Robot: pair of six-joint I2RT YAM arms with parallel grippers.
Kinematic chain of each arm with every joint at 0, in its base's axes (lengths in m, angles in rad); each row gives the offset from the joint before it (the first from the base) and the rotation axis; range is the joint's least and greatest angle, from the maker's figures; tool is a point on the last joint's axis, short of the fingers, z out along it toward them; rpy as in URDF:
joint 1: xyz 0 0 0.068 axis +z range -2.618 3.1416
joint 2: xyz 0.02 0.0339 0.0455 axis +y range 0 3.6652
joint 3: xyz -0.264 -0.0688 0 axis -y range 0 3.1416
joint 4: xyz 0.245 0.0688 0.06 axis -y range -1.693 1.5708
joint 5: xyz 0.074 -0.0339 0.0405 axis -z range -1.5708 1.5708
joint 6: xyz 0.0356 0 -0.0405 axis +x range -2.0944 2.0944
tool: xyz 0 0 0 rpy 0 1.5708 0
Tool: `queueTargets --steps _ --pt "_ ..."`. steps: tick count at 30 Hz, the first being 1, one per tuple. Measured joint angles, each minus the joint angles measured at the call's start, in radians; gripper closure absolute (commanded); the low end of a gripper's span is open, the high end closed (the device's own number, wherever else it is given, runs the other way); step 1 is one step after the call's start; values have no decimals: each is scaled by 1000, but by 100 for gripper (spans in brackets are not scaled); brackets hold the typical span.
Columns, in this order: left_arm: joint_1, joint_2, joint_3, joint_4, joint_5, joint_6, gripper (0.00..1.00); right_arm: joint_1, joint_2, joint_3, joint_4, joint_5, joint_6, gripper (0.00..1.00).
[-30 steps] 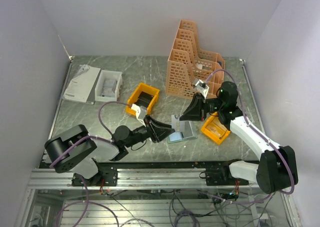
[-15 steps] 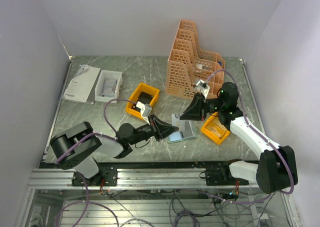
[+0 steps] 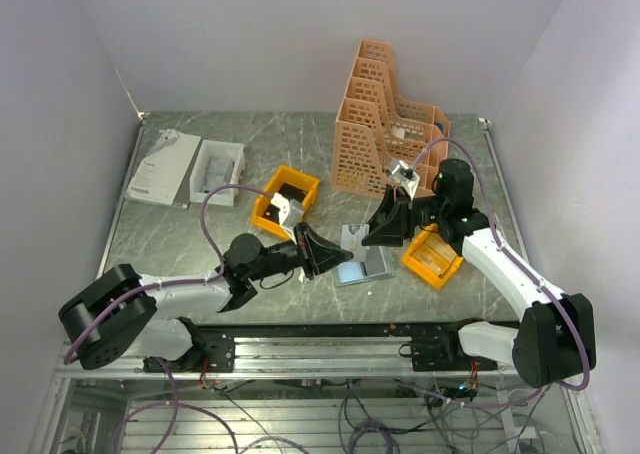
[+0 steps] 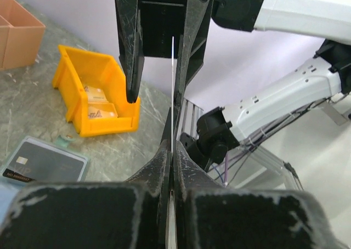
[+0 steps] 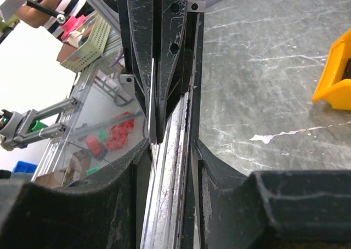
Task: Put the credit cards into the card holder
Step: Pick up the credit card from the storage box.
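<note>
A pale credit card (image 3: 352, 238) lies flat in the air between the two grippers. My left gripper (image 3: 340, 257) is shut on it; in the left wrist view the credit card (image 4: 173, 90) is a thin white line rising from my left gripper (image 4: 173, 150). My right gripper (image 3: 368, 238) is open, one finger (image 4: 131, 57) on each side of the card's far end. In the right wrist view my right gripper (image 5: 173, 150) shows a clear gap. The card holder (image 3: 366, 267) lies open on the table just below, a dark card (image 4: 44, 161) in it.
A yellow bin (image 3: 432, 257) with more cards (image 4: 96, 98) sits right of the card holder. A second yellow bin (image 3: 285, 199) is behind my left arm. An orange file rack (image 3: 385, 124) stands at the back. A white box (image 3: 217, 167) and papers (image 3: 162, 166) lie far left.
My left gripper closed on the card. My right gripper, shut on the card until now, has opened its jaws.
</note>
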Motion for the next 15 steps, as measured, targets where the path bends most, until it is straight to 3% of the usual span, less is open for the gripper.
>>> queueTargets --steps 8,15 --pt "40 -28 29 -178 87 34 93 -1 0 0 -4 -7 2 66" --pt "44 -28 61 -236 116 52 93 -1 0 0 -3 -7 6 69"
